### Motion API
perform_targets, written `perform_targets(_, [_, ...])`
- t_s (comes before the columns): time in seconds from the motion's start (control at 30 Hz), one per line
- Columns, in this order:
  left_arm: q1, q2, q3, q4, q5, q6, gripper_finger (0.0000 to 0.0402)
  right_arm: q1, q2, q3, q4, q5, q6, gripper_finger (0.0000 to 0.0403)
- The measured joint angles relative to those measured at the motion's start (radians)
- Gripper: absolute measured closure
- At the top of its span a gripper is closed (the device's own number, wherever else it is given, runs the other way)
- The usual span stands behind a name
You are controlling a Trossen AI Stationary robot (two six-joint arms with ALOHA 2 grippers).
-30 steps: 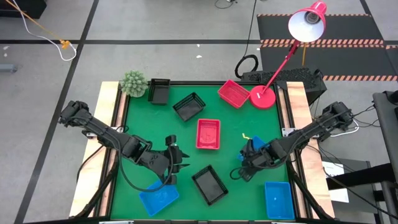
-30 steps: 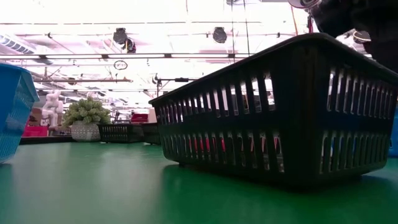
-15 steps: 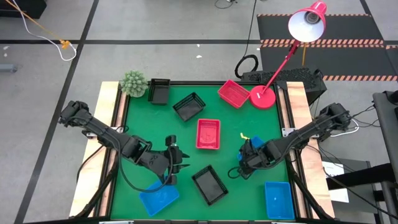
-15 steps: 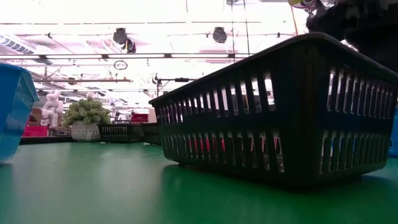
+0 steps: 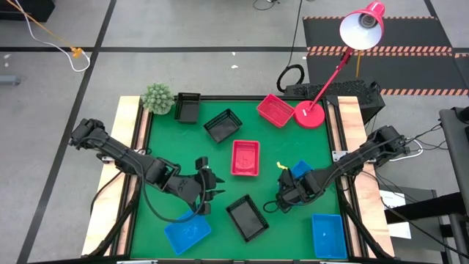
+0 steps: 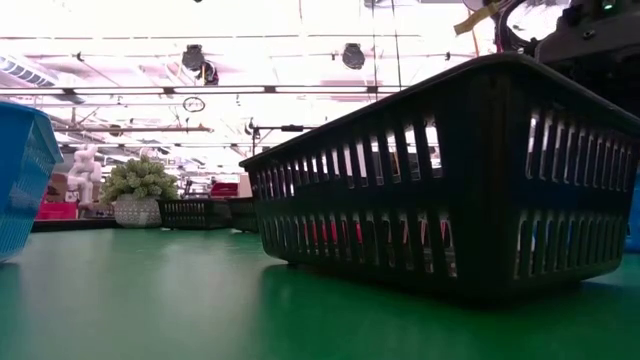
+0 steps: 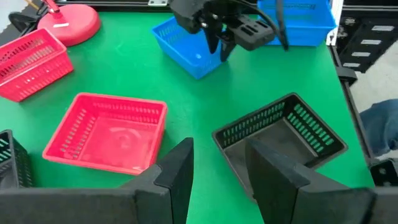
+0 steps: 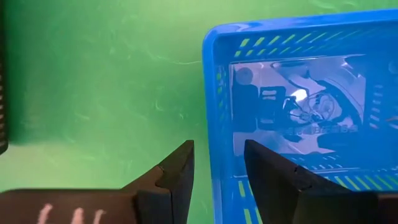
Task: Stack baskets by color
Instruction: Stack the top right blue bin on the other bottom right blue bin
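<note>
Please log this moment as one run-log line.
task: stack baskets by color | right gripper: open, above blue basket | left gripper: open, empty | stacks: none

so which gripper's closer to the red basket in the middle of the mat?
Left. The left gripper sits just off the red basket, toward its front-left corner. The right gripper is farther off on the other side, over a blue basket.

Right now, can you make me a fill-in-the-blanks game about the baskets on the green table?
1. The round lamp base is colored ___.
2. The basket under the right pincer is colored ___.
3. The fuzzy plant sits beside a ___ basket.
4. The basket nearest the low camera is colored ___.

Missing words: red; blue; black; black
</note>
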State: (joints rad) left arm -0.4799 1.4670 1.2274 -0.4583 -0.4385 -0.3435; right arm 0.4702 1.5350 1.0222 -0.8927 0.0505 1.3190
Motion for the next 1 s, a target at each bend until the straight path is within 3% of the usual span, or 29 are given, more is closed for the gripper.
perform_targets(0.13, [-0.018, 0.0, 0.0, 0.0, 0.001, -0.01, 0.0254, 0.002, -0.001, 0.0, -0.002, 0.0, 0.009, 0.0289])
perform_targets(0.4, [-0.07, 0.0, 0.0, 0.0, -0.007, -0.035, 0.0254, 0.003, -0.001, 0.0, -0.001, -0.045, 0.004, 0.0392])
perform_targets(0.57, [-0.113, 0.0, 0.0, 0.0, -0.009, -0.043, 0.0254, 0.01, -0.001, 0.019, -0.014, -0.075, 0.004, 0.0392])
perform_targets(0.73, [-0.172, 0.001, 0.0, 0.0, -0.038, -0.062, 0.0254, 0.054, -0.001, 0.141, -0.12, -0.069, 0.009, 0.0398])
perform_targets(1.0, [-0.236, 0.001, 0.0, -0.001, -0.088, -0.081, 0.0254, 0.182, -0.001, 0.403, -0.369, 0.073, 0.105, 0.0401])
